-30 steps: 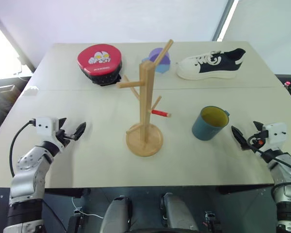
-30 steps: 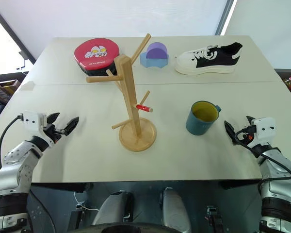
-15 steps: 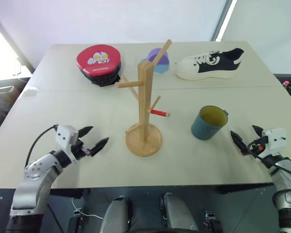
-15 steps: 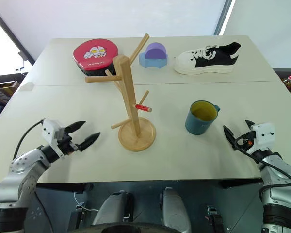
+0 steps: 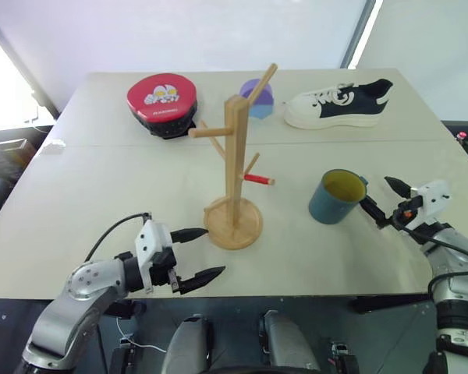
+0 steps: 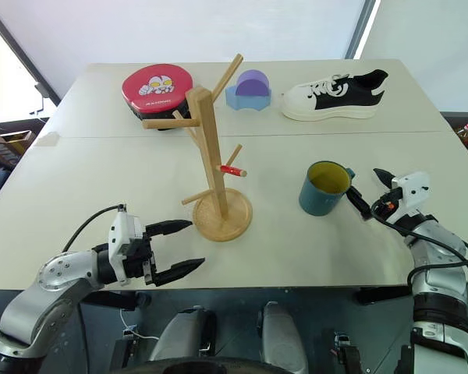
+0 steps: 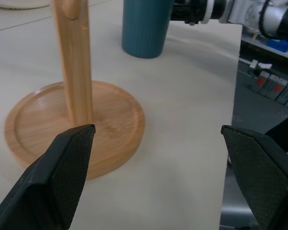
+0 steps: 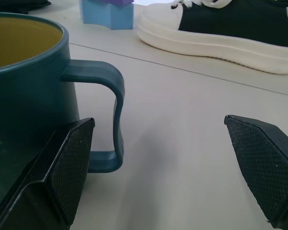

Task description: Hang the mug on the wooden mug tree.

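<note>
The dark teal mug [image 5: 337, 197] with a yellow-green inside stands upright on the table, right of the wooden mug tree [image 5: 234, 160]. Its handle [image 8: 113, 117] faces my right gripper [image 5: 374, 189]. That gripper is open and level, with the handle between its fingers, next to the left one. The tree stands upright at mid-table on its round base [image 7: 113, 120], with a red-tipped peg [image 5: 259, 181] pointing toward the mug. My left gripper [image 5: 216, 250] is open and empty near the table's front edge, aimed past the tree's base toward the mug.
At the back of the beige table [image 5: 101, 187] lie a red round pad with a cartoon face [image 5: 161, 97], a purple and blue block [image 5: 257, 97] and a black and white sneaker [image 5: 339, 103]. The table's front edge runs under my left gripper.
My left gripper has swung from the table's left side to just in front of the tree's base, turning toward the mug. My right gripper has edged in toward the mug's handle.
</note>
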